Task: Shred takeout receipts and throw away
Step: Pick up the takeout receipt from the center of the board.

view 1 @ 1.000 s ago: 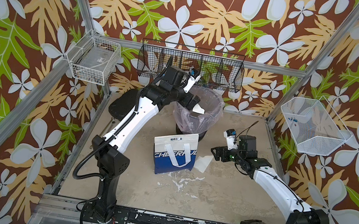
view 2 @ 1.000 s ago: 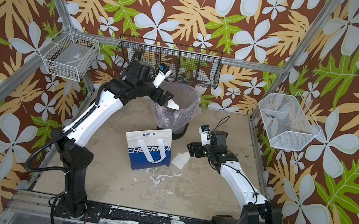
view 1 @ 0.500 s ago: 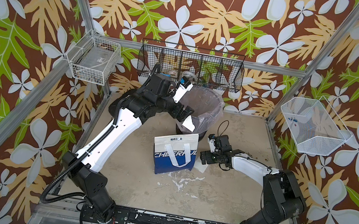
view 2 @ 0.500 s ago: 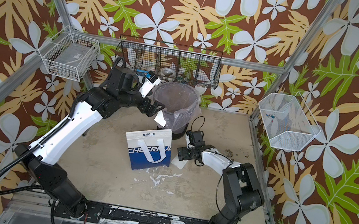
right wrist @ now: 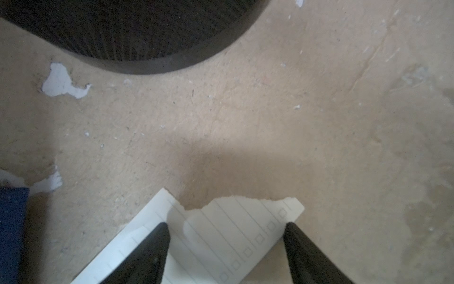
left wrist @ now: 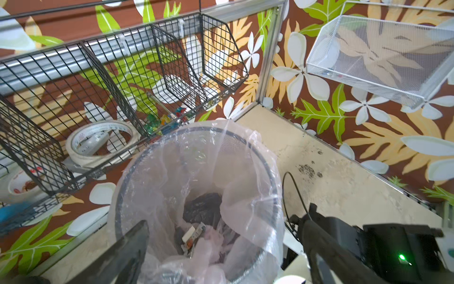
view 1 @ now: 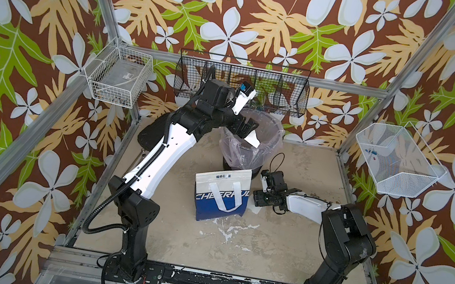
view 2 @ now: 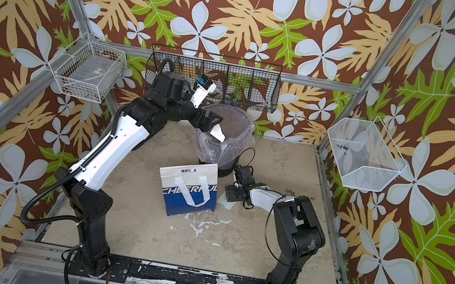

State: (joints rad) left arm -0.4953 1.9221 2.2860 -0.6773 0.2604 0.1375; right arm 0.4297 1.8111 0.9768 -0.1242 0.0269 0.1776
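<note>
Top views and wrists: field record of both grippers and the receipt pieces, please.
left gripper: open, over bin
white scrap: just below left gripper, over bin mouth; held or dropping, cannot tell
right gripper: open, low, jaws astride torn receipt
torn receipt: lying on table beside tote bag, near bin base

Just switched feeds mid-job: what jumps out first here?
The left gripper hovers open over the lined bin at the back, a white receipt scrap at its tip. Low on the table beside the CHEERFUL tote bag, the right gripper straddles a torn receipt piece with open jaws.
</note>
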